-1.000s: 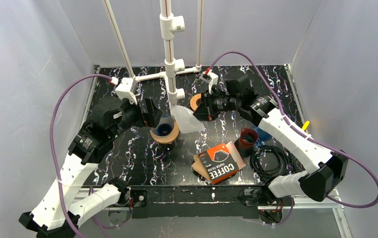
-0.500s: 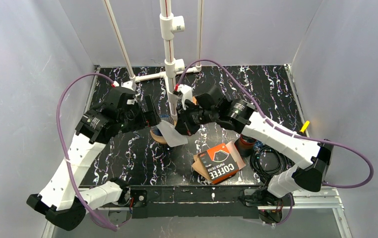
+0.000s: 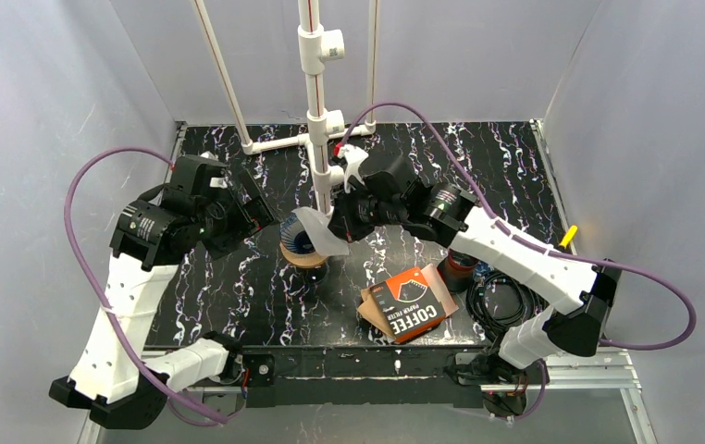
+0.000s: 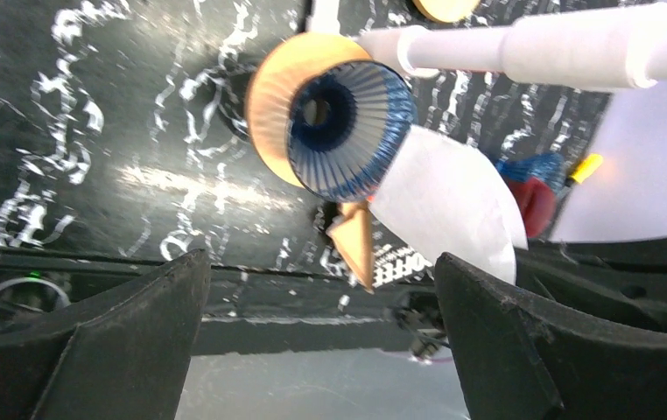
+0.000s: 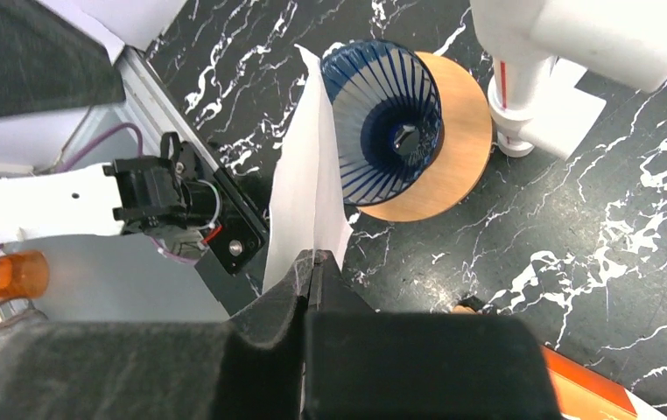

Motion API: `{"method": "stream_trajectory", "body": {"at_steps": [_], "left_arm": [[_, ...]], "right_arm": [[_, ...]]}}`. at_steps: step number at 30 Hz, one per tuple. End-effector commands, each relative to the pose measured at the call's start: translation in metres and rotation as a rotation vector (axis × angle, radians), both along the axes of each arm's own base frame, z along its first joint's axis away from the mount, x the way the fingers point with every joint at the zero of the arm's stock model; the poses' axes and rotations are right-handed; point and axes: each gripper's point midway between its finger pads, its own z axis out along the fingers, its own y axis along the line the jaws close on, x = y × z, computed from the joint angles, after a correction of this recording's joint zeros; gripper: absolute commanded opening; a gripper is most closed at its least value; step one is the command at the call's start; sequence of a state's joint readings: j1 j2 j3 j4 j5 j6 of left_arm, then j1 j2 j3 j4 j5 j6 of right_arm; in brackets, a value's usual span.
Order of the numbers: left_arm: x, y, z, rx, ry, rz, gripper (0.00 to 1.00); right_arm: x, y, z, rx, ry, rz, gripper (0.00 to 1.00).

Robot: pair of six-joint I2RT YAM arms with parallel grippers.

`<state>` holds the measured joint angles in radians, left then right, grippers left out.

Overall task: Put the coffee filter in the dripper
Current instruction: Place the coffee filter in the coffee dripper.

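White paper coffee filter [image 3: 326,233], folded flat, tilts at the rim of a blue ribbed dripper [image 3: 295,237] on its wooden base, mid-worktop [image 3: 238,296].

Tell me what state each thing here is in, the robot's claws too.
filter: pinched at its edge, held beside the dripper, not in it.
dripper: upright on its wooden ring, empty.
right gripper: shut on the filter.
left gripper: open, holding nothing.
filter box: lying flat.
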<state>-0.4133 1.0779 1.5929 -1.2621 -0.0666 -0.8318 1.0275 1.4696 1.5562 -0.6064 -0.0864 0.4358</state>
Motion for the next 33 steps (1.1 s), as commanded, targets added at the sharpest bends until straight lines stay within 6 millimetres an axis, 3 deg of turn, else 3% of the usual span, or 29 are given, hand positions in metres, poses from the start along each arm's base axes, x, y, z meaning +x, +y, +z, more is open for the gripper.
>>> {"method": "stream_trajectory", "body": {"at_steps": [1, 7, 17, 26, 33], "left_arm": [[-0.016, -0.021, 0.009, -0.182, 0.062, 0.028, 0.98], [-0.015, -0.042, 0.016, -0.332, 0.057, 0.043, 0.98], [-0.011, -0.078, 0.007, -0.267, 0.099, -0.012, 0.98], [-0.003, -0.069, -0.026, -0.174, 0.139, 0.054, 0.90], [-0.003, -0.056, -0.034, -0.118, 0.116, 0.071, 0.79]], "right_arm": [[0.012, 0.011, 0.028, 0.076, -0.022, -0.057, 0.01], [0.017, 0.019, 0.030, 0.070, -0.040, -0.066, 0.01], [0.014, 0.023, 0.031, 0.054, -0.066, -0.093, 0.01], [0.017, 0.017, 0.035, 0.059, -0.091, -0.113, 0.01], [0.018, 0.016, 0.037, 0.064, -0.099, -0.123, 0.01]]}}
